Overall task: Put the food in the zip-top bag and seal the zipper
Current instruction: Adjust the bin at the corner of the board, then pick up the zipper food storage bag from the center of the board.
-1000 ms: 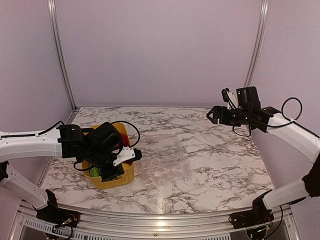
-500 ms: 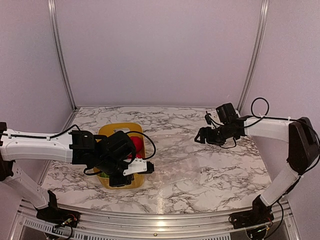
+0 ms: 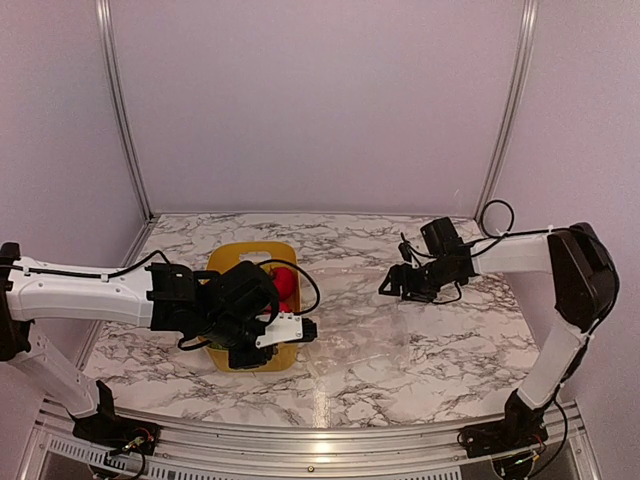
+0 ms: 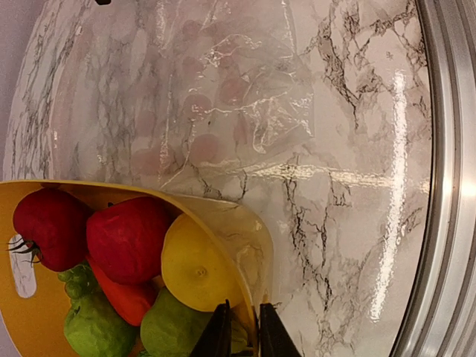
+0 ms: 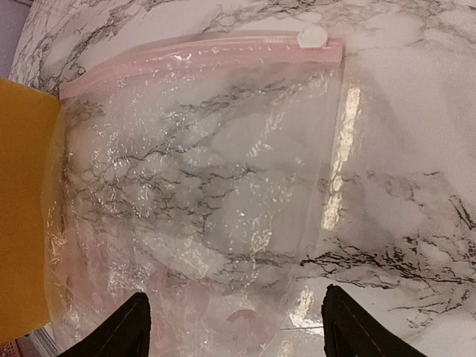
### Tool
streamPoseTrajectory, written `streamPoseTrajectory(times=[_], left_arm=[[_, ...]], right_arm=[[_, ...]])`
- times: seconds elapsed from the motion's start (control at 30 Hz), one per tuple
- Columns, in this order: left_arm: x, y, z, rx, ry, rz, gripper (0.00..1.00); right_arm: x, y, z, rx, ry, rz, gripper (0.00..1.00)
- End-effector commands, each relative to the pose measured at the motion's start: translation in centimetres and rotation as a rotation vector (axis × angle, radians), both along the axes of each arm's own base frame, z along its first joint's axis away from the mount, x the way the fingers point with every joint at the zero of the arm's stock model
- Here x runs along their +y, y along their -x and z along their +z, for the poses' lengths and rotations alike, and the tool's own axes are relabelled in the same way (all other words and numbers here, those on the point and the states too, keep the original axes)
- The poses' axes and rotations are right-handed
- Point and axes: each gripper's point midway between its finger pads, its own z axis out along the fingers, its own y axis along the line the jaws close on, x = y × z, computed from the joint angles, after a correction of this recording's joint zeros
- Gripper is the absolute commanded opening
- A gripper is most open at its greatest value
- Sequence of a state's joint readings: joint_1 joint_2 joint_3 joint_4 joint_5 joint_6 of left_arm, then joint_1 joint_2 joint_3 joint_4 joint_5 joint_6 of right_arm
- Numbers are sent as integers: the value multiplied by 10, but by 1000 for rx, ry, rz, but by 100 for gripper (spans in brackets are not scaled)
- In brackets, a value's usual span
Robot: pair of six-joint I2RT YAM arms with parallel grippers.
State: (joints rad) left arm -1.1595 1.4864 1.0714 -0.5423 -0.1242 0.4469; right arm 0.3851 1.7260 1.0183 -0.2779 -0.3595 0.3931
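Note:
The yellow bin (image 3: pixel 235 257) holds the food: a red tomato (image 4: pixel 43 223), a pink-red ball (image 4: pixel 126 238), a yellow lemon (image 4: pixel 195 269), green rounds (image 4: pixel 93 329), an orange-red piece (image 4: pixel 128 299) and green grapes (image 4: pixel 77 280). My left gripper (image 4: pixel 244 338) is slightly open and letting go of the bin's near right wall (image 4: pixel 256 245); it also shows in the top view (image 3: pixel 298 335). The clear zip-top bag (image 5: pixel 201 171) lies flat on the table right of the bin, also seen from above (image 3: pixel 350 325). Its pinkish zipper (image 5: pixel 201 50) runs along the far edge. My right gripper (image 5: pixel 238 331) is open over the bag, also visible from above (image 3: pixel 387 287).
The marble table (image 3: pixel 450 340) has a metal rail (image 3: pixel 320 435) along its near edge and purple walls behind. The bin's side (image 5: pixel 22 208) touches the bag's left edge in the right wrist view. A white round tab (image 5: pixel 311 36) sits at the zipper's right end.
My left gripper has dragged the yellow bin to the right, up against the bag. My right arm has come down and left from high at the right to just over the bag.

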Motion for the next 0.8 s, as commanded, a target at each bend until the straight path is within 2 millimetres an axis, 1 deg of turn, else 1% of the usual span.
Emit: streamPoseTrajectory(times=[0.0,0.1,0.2,0.23,0.27,0.3,0.33,0.37,0.47,0.5,0.57,0.67,0.77], left_arm=[[-13,-13,17,-65,80,45,21],[-13,-16,30,-74,124,91,33],[-11,-20,50,-87,168,144,44],[-12,-18,57,-72,187,153,46],[-15,-17,69,-59,225,159,49],[-19,-16,83,-48,278,169,54],[-23,-16,96,-43,327,181,60],[-27,-18,112,-42,379,199,65],[-35,-27,149,-58,490,256,71],[-38,-32,159,-64,519,281,73],[-43,-43,177,-76,564,329,73],[-48,-62,201,-85,625,416,75],[-53,-80,220,-34,695,477,77]], right_arm=[[18,-12,-3,5,-72,6,75],[21,-14,-11,28,-79,2,70],[21,-19,-11,20,-68,-6,58],[21,-21,-8,10,-65,-5,52],[20,-24,-3,-2,-59,-5,47],[20,-25,2,-13,-52,-1,35],[19,-27,8,-30,-46,6,29],[18,-29,16,-51,-36,11,20],[13,-30,40,-117,-5,30,4],[11,-30,49,-141,9,43,1],[10,-29,69,-193,24,73,0],[11,-23,107,-289,16,135,0],[17,-7,147,-398,-40,224,0]])
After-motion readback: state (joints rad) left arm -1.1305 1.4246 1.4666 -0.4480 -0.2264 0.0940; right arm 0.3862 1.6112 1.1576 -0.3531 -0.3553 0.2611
